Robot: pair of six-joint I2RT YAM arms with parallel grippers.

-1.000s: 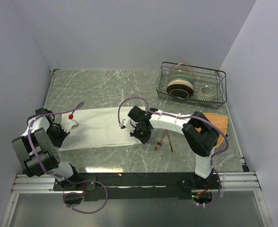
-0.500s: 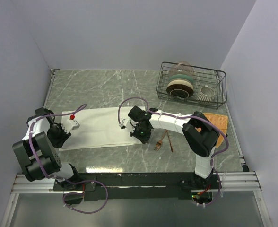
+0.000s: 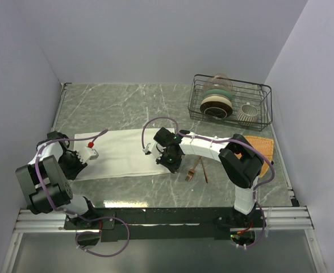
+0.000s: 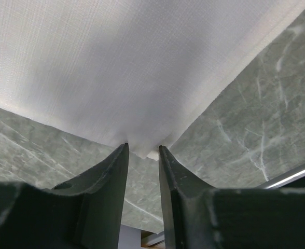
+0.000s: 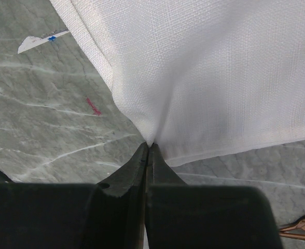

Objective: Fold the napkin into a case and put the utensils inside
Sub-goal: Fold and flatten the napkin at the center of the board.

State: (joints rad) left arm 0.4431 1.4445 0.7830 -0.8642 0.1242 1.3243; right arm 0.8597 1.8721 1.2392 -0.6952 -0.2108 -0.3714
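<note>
The cream-white napkin lies folded as a long flat rectangle across the table's middle left. My left gripper is at its near left corner. In the left wrist view the jaws stand slightly apart, with the cloth's corner between the tips. My right gripper is shut on the napkin's near right corner, seen pinched in the right wrist view. The copper fork and knife lie side by side on the table just right of the right gripper. One copper tip shows in the right wrist view.
A black wire dish rack with plates and a cup stands at the back right. An orange woven mat lies under the right arm's elbow. Walls close in the left, back and right sides.
My left gripper has turned a little at the napkin's near left corner. The right gripper and the napkin have stayed in place.
</note>
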